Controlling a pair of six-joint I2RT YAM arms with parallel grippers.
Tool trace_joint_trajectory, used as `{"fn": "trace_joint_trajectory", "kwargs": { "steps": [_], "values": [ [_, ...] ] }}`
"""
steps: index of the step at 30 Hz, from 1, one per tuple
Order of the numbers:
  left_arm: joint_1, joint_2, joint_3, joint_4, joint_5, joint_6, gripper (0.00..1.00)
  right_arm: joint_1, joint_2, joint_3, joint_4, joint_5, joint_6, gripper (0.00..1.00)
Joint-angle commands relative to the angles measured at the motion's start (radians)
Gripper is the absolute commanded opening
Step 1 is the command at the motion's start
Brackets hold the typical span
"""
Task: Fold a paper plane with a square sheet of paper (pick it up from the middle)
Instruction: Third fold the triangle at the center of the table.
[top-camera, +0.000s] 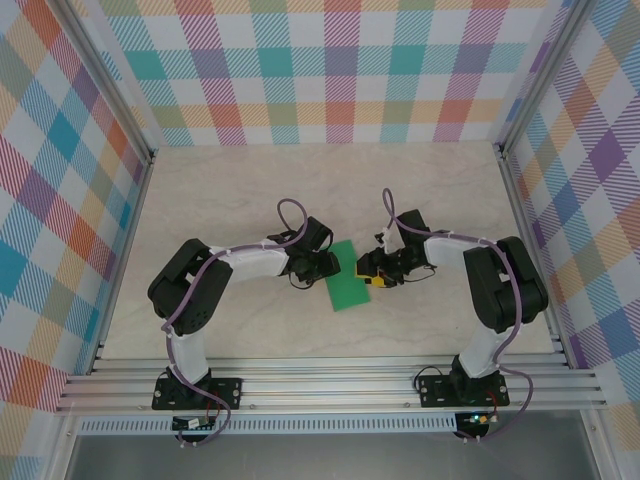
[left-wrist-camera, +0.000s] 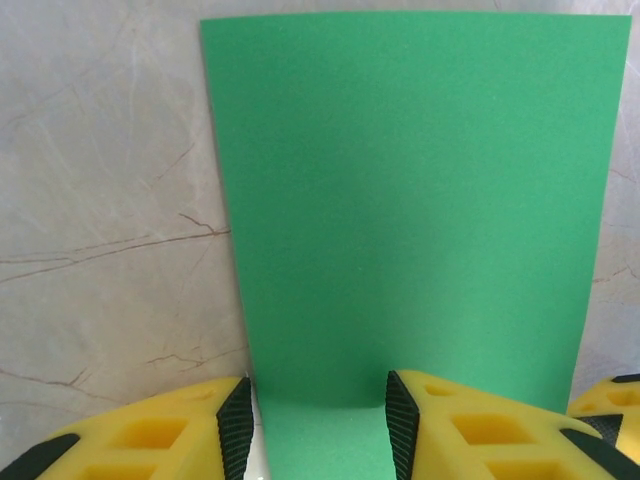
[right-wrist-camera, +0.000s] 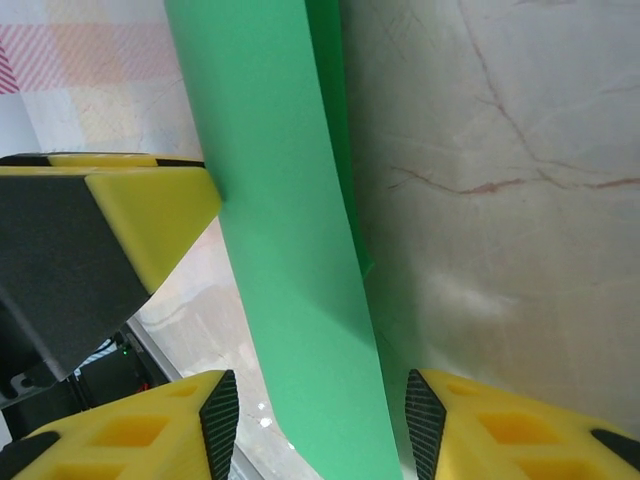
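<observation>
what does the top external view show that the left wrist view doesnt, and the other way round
Top external's own: the left arm and right arm from base to wrist, the right hand at the right edge of the green sheet of paper, and the plaid walls.

Left wrist's own: fine veins in the marble-look tabletop, and the black pads of the yellow fingers standing apart over the sheet's near edge.

Shared: the green sheet on the tabletop, with the left hand at it.
</observation>
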Motion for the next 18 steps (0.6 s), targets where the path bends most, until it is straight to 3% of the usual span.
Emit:
{"fn": "trace_joint_trajectory", "kwargs": {
  "steps": [1,7,18],
  "values": [
    [-0.006,0.054,0.017,0.247,0.022,0.021,0.43,-0.009,0.022,0.039,-0.016,0.037,-0.021,0.51],
    [-0.007,0.053,0.020,0.241,0.018,0.022,0.43,-0.012,0.075,0.067,0.008,-0.045,-0.019,0.46],
    [-0.006,0.025,0.000,0.214,-0.010,0.023,0.43,-0.017,0.052,0.047,0.001,-0.006,0.002,0.42]
  ]
}}
